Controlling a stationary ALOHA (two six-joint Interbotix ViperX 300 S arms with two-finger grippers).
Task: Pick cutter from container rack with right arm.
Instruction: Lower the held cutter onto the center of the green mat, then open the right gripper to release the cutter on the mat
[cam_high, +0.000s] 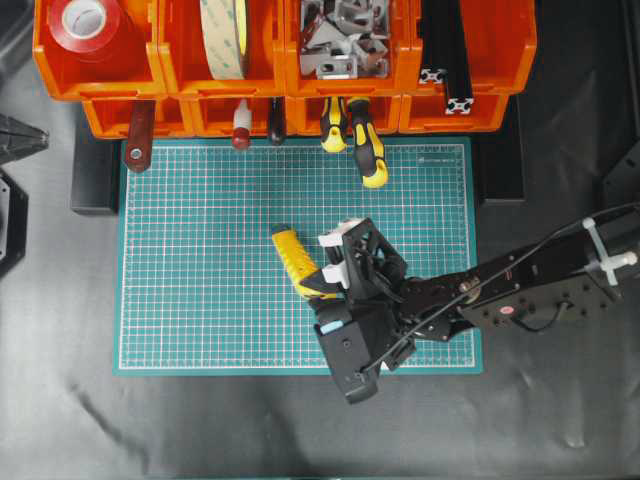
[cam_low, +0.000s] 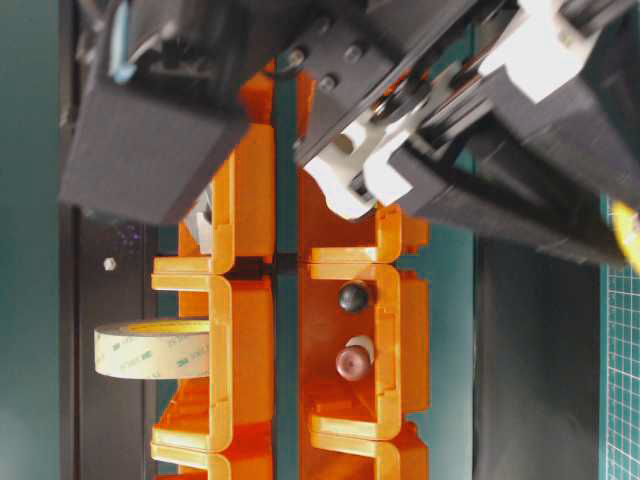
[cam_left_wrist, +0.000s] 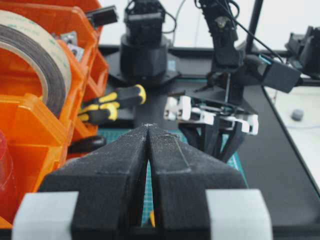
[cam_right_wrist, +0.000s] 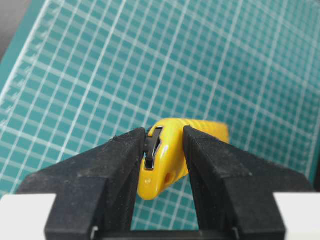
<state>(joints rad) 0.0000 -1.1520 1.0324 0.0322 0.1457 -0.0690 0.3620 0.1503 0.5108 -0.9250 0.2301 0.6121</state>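
The yellow ribbed cutter (cam_high: 289, 254) is over the green cutting mat (cam_high: 200, 250), away from the orange container rack (cam_high: 180, 85) at the back. My right gripper (cam_high: 318, 282) is shut on the cutter's near end. In the right wrist view both black fingers (cam_right_wrist: 125, 160) press the cutter (cam_right_wrist: 167, 160) from either side, its black slider against the left finger and its ribbed body pointing away. Whether it touches the mat I cannot tell. My left gripper (cam_left_wrist: 148, 127) is shut on nothing, at the left by the rack (cam_left_wrist: 30, 125).
Yellow-and-black screwdriver handles (cam_high: 365, 150) and other tool handles (cam_high: 140, 135) stick out of the rack's lower bins. The upper bins hold tape rolls (cam_high: 222, 35) and metal brackets (cam_high: 345, 35). Dark tabletop surrounds the mat.
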